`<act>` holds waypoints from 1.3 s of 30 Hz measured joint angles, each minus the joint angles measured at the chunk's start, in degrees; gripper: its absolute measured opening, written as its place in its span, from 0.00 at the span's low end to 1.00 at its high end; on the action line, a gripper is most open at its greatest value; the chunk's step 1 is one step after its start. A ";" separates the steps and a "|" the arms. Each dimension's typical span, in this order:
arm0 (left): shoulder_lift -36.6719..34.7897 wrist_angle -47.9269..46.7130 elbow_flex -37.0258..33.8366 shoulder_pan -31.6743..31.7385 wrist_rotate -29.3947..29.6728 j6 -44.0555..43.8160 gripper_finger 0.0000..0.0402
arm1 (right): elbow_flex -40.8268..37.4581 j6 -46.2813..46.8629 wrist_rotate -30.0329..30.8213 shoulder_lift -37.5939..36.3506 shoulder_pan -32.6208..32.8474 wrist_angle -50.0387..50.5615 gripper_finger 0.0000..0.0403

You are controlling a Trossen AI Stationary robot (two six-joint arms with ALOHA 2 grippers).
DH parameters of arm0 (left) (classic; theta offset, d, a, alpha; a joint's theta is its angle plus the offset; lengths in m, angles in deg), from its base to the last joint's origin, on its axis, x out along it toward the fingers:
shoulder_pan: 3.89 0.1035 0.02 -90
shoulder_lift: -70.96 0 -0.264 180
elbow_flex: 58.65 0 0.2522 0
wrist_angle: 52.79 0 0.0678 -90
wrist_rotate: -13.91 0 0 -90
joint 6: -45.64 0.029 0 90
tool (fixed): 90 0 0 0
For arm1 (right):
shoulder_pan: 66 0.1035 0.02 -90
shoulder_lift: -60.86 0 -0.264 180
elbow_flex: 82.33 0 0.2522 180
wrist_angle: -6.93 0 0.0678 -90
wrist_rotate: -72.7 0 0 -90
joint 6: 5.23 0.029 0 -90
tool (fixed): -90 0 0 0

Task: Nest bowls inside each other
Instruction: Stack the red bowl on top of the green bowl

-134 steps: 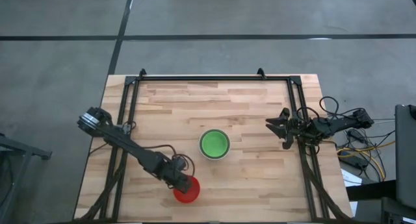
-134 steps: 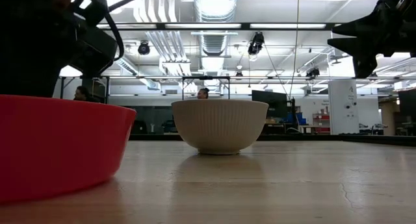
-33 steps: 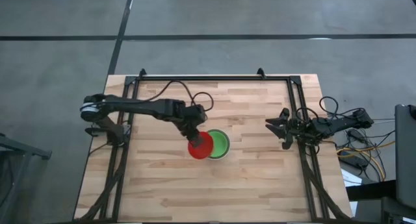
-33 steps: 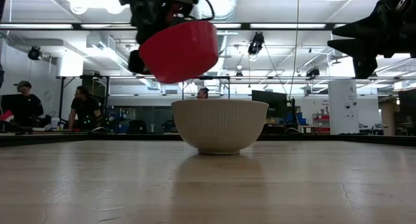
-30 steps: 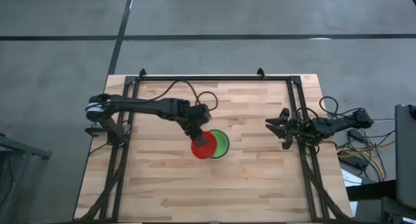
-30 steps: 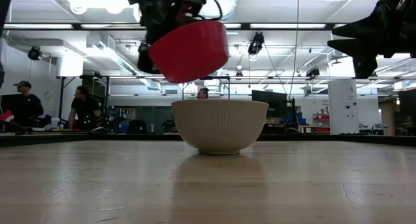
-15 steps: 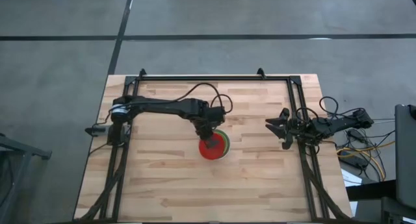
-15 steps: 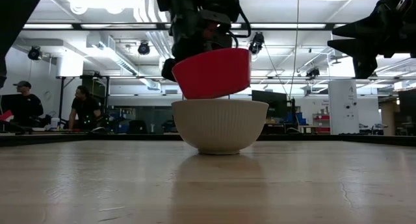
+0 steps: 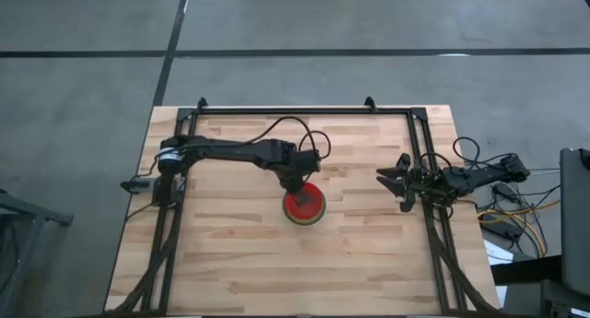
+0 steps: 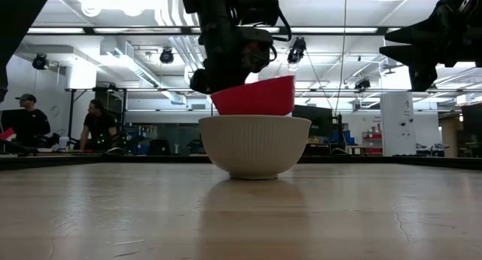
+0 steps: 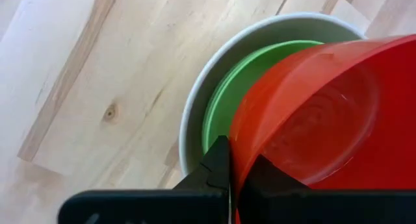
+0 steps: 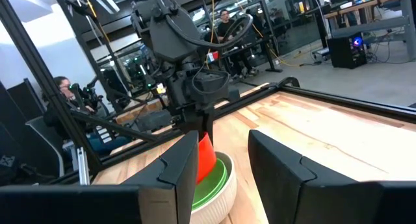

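Left gripper [image 11: 229, 175] clamped on rim of red bowl [image 9: 303, 204], tilted, sitting partway into green bowl [image 11: 224, 100] nested in off-white bowl [image 10: 254, 145], mid tabletop [image 9: 230, 253]. Right gripper [image 9: 395, 182] partly open, holding nothing, near right edge.

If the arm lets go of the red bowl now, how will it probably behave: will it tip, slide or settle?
The red bowl looks thin and light: the left end effector carries it by one rim. It sits tilted in the green bowl inside the off-white bowl, so it would probably settle flat. Its smooth, glossy wall may slide a little first.
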 joint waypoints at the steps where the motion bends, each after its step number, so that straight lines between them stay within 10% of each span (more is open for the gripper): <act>1: 0.00 0.04 -0.08 0.00 0.33 -0.02 0.01 | 0.00 0.00 0.00 0.00 -0.02 0.00 0.33; 39: -0.13 5.22 -5.56 -0.04 -3.65 -1.83 0.22 | 0.00 0.00 -0.02 -0.02 -0.01 0.00 0.33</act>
